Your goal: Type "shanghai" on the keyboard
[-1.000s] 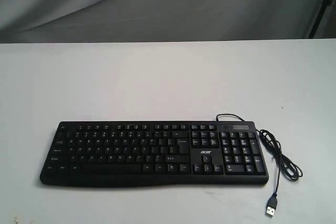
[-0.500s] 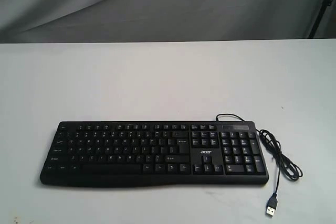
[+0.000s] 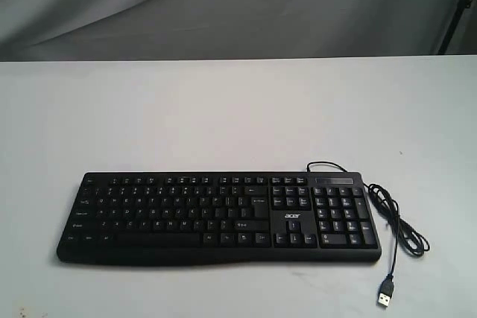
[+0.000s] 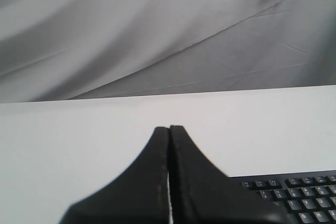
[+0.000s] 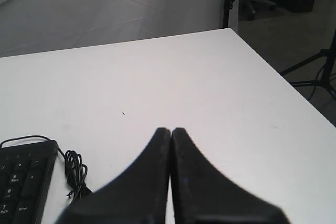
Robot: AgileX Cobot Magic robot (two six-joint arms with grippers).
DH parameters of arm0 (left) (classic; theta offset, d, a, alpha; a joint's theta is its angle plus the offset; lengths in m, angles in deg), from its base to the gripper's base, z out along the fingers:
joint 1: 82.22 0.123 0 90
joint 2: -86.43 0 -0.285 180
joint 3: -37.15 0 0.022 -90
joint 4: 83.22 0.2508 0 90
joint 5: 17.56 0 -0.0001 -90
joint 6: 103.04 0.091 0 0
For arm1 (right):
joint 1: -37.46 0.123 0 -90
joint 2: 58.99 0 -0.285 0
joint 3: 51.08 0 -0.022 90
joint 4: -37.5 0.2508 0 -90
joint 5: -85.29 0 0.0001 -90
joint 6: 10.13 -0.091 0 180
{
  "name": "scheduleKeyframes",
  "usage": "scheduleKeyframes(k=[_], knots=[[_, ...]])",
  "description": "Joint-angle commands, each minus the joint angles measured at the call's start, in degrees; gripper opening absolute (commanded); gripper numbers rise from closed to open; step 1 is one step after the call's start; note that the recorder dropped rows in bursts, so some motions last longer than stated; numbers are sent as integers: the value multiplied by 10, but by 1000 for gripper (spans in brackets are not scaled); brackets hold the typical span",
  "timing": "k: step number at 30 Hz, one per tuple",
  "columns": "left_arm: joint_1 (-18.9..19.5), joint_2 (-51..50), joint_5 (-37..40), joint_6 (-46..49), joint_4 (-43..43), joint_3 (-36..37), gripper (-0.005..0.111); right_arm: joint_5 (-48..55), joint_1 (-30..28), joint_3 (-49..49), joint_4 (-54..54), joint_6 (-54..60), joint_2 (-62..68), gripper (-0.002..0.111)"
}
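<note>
Left gripper and right gripper pinched closed, empty; keyboard flat on table.

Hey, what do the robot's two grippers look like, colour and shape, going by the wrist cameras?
They look alike. The left gripper has two matte black fingers, broad at the base and curving in to slim, rounded tips. The right gripper has the same black, flared fingers. No cables, labels or markings show on either. The arms themselves are out of sight in every view.
</note>
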Motion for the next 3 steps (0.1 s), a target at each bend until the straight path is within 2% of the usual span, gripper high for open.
scheduleKeyframes(k=[1,3], knots=[[-4,1,-3,-2,0,1,0,-1,-4,2,-6,1,-4,0],[-4,1,-3,-2,0,1,0,-1,-4,2,-6,1,-4,0]])
